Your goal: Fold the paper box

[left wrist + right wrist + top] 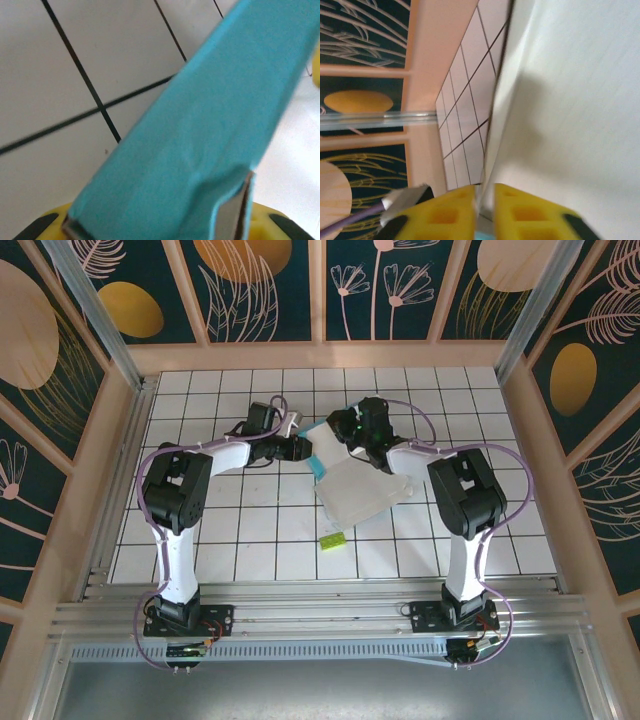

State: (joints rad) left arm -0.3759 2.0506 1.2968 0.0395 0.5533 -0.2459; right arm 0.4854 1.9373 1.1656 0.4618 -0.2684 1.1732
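Observation:
The paper box point(360, 485) lies partly folded in the middle of the tiled table, pale grey-white side up, with a teal flap at its left end. My left gripper point(308, 449) reaches in from the left onto that flap. In the left wrist view the teal flap point(210, 125) spans between my yellow fingers point(50, 222) and buckles at its lower right, and the left gripper point(160, 227) is closing on it. My right gripper point(340, 440) is at the box's far edge. Its jaws point(485, 189) stand slightly open, with the pale sheet's point(580, 100) edge between them.
A small lime-green block point(332, 540) lies on the tiles just in front of the box. Wooden walls point(120, 470) enclose the table on the left, right and far sides. A metal rail point(320, 615) runs along the near edge by the arm bases.

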